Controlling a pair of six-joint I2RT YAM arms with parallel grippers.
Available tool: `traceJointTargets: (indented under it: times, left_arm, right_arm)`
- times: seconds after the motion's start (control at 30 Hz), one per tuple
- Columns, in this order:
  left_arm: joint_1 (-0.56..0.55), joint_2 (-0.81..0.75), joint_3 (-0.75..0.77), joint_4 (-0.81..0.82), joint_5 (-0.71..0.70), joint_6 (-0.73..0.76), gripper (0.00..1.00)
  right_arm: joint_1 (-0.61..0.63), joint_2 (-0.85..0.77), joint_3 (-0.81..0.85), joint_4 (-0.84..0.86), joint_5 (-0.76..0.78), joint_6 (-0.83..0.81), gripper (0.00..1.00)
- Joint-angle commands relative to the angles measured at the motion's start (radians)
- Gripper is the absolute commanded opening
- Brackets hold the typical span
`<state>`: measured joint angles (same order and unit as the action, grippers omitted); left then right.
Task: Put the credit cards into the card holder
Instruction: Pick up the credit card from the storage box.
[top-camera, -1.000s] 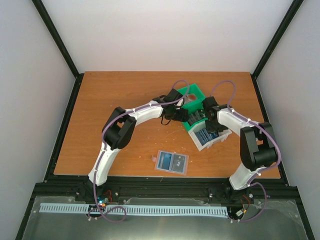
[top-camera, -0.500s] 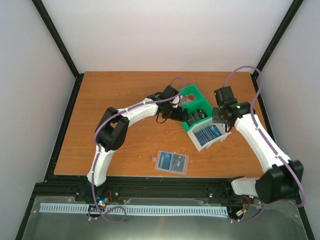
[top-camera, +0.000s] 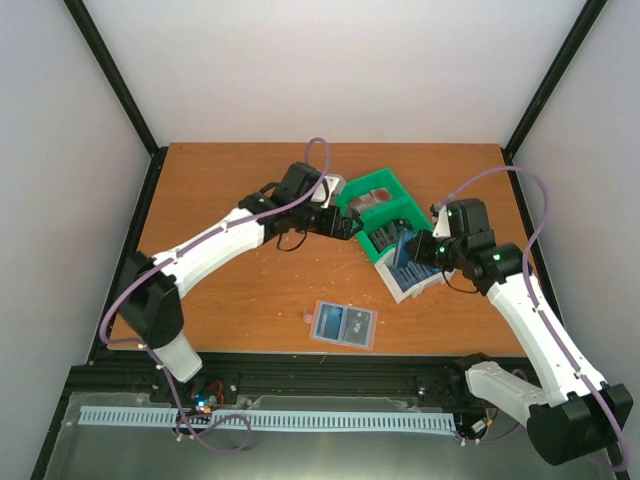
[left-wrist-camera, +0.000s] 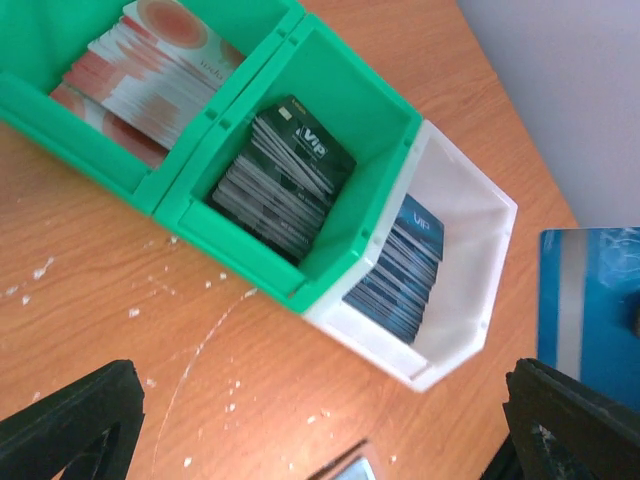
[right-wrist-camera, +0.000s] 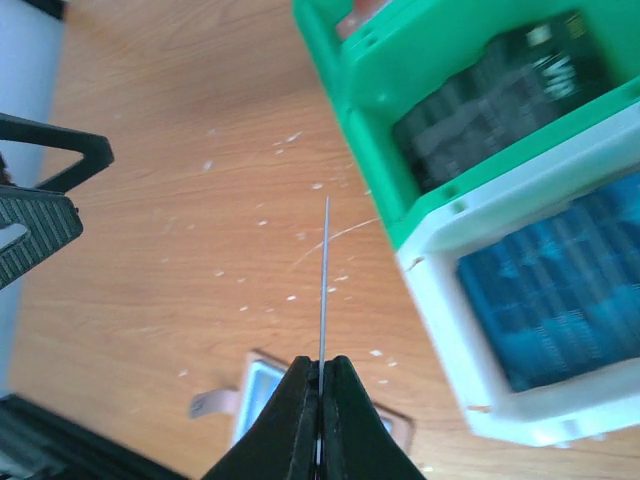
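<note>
My right gripper (right-wrist-camera: 320, 375) is shut on one blue credit card (top-camera: 404, 250), seen edge-on as a thin line (right-wrist-camera: 324, 270) in the right wrist view. It hangs above the table beside the white compartment. The card holder (top-camera: 343, 325) lies open and flat near the front edge. My left gripper (top-camera: 347, 223) stands wide open and empty just left of the tray, with its fingertips (left-wrist-camera: 70, 425) at the bottom corners of the left wrist view. Red-and-white cards (left-wrist-camera: 140, 70), dark cards (left-wrist-camera: 285, 175) and blue cards (left-wrist-camera: 400, 270) fill the compartments.
The green-and-white compartment tray (top-camera: 372, 186) sits at an angle in the middle right of the wooden table. White crumbs and a scratch mark the wood (left-wrist-camera: 190, 350) in front of it. Black frame rails edge the table.
My right gripper has risen out of the white compartment with a blue card and swung to the left. My left gripper has opened fully and drawn back to the left of the tray.
</note>
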<state>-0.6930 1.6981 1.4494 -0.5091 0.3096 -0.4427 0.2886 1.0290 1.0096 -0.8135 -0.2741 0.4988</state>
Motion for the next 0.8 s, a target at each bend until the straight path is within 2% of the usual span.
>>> traceJointTargets:
  times: [0.0,0.17,0.3,0.37,0.5,0.77]
  left_arm:
    - [0.011,-0.112,-0.090,0.035,0.024,-0.033,1.00]
    - [0.014,-0.236,-0.206,0.158,0.233,-0.109,1.00]
    - [0.012,-0.317,-0.335,0.330,0.385,-0.210,1.00]
    - [0.010,-0.345,-0.400,0.421,0.410,-0.259,1.00]
    - [0.003,-0.388,-0.500,0.494,0.419,-0.312,1.00]
    - [-0.050,-0.378,-0.581,0.637,0.536,-0.428,1.00]
  right_arm:
    - [0.004,-0.079,-0.103,0.163,-0.215,0.170,0.03]
    - [0.004,-0.138,-0.185,0.256,-0.313,0.217,0.03]
    - [0.004,-0.188,-0.280,0.402,-0.432,0.258,0.03]
    - [0.004,-0.220,-0.339,0.493,-0.488,0.291,0.03]
    - [0.004,-0.302,-0.442,0.637,-0.549,0.352,0.03]
    - [0.003,-0.430,-0.514,0.824,-0.590,0.489,0.03]
